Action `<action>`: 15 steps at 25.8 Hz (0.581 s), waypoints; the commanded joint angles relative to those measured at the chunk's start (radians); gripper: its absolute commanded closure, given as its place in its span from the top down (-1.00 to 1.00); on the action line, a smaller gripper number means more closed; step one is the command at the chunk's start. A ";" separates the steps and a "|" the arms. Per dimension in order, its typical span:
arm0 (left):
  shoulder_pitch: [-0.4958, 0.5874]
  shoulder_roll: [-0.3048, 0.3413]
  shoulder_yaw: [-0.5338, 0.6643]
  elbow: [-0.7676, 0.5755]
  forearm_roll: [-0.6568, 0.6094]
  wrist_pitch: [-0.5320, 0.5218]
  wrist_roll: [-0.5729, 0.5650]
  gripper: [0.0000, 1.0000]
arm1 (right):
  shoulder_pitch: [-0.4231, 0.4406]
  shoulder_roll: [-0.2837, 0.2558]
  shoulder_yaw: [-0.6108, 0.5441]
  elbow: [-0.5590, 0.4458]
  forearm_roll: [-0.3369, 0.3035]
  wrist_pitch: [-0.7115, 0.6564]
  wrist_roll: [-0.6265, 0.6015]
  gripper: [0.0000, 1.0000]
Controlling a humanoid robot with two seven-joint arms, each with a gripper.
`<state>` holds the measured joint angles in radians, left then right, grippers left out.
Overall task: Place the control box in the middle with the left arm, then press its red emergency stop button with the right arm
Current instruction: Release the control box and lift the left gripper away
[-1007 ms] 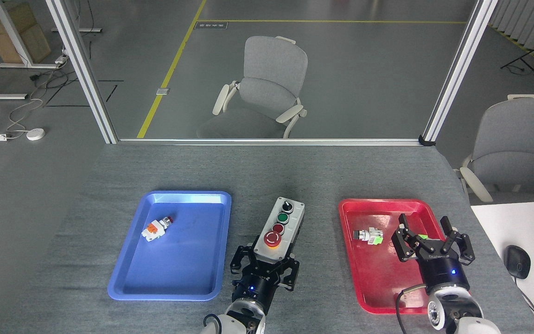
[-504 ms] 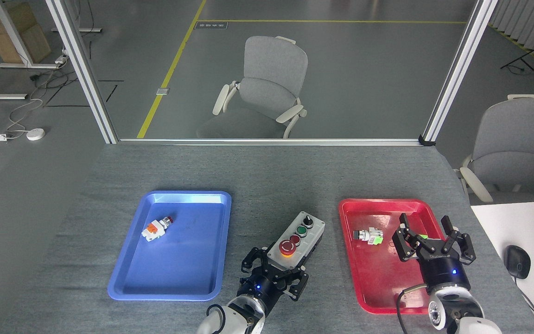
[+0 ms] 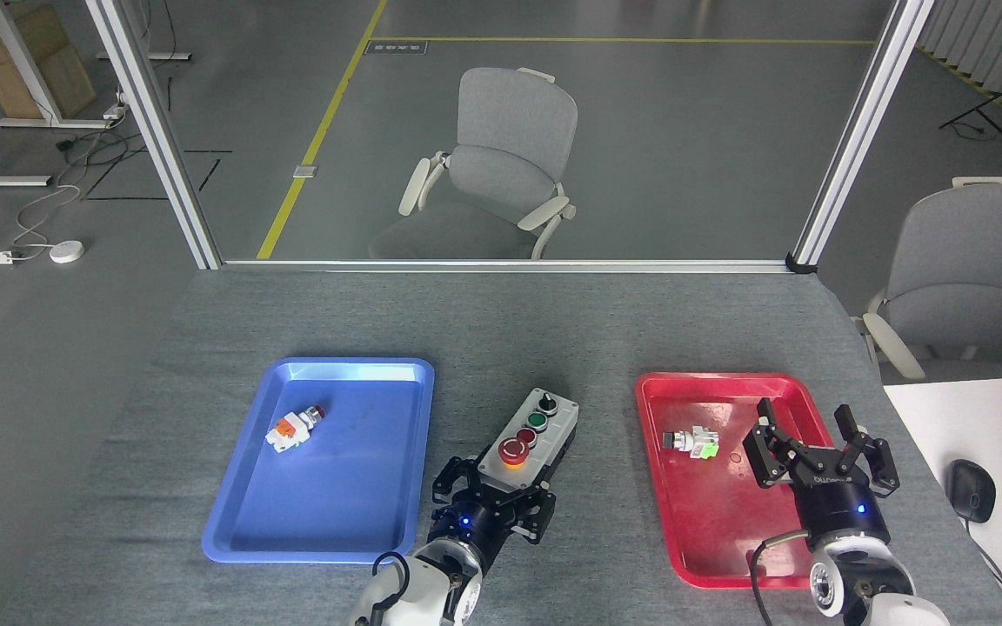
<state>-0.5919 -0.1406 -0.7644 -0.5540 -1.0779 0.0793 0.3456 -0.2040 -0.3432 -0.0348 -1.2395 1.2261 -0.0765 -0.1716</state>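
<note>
The control box (image 3: 532,432) lies tilted on the bare grey cloth of the middle (image 3: 605,487), between the two trays. Its far end points up and to the right. Along its pale grey top run a black knob (image 3: 544,402), a green button (image 3: 537,421), a small red button and, nearest me, the red emergency stop button (image 3: 513,449) with its yellow ring. My left gripper (image 3: 499,489) is shut on the box's near end, one finger on each side. Over the right part of the red tray my right gripper (image 3: 811,437) hangs open, holding nothing.
A blue tray (image 3: 244,513) at the left holds a small orange-white push-button (image 3: 292,427). A red tray (image 3: 701,556) at the right holds a small green-white part (image 3: 692,442). A white desk with a mouse (image 3: 969,489) adjoins the right edge.
The left gripper swung the control box right and tilted it more, then brought it back a little to the left. The right gripper shifted slightly right and stayed open.
</note>
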 commanded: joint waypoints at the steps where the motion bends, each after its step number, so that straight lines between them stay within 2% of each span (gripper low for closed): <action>1: -0.002 -0.001 -0.001 0.037 0.006 0.010 0.015 -0.31 | 0.000 0.000 0.001 0.000 -0.002 -0.002 0.003 0.99; 7: -0.002 0.001 -0.041 0.035 0.006 0.013 0.016 -0.24 | 0.002 0.000 0.001 0.000 -0.002 -0.002 0.003 0.99; 9: -0.002 0.001 -0.041 0.026 0.006 0.013 0.016 0.03 | 0.001 0.000 0.000 0.000 -0.002 -0.002 0.003 0.99; 12: -0.002 0.001 -0.041 0.016 0.007 0.022 0.024 0.90 | 0.000 0.000 0.001 0.000 0.000 -0.003 0.003 0.99; 13: 0.000 0.001 -0.041 0.019 0.007 0.023 0.029 0.99 | 0.000 0.000 0.001 0.000 0.000 -0.003 0.003 0.99; 15: -0.002 0.001 -0.041 0.022 0.007 0.023 0.042 0.99 | 0.000 0.001 0.001 0.000 0.000 -0.009 0.003 0.99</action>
<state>-0.5924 -0.1397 -0.8048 -0.5328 -1.0710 0.0969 0.3643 -0.2036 -0.3436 -0.0339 -1.2394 1.2249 -0.0804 -0.1686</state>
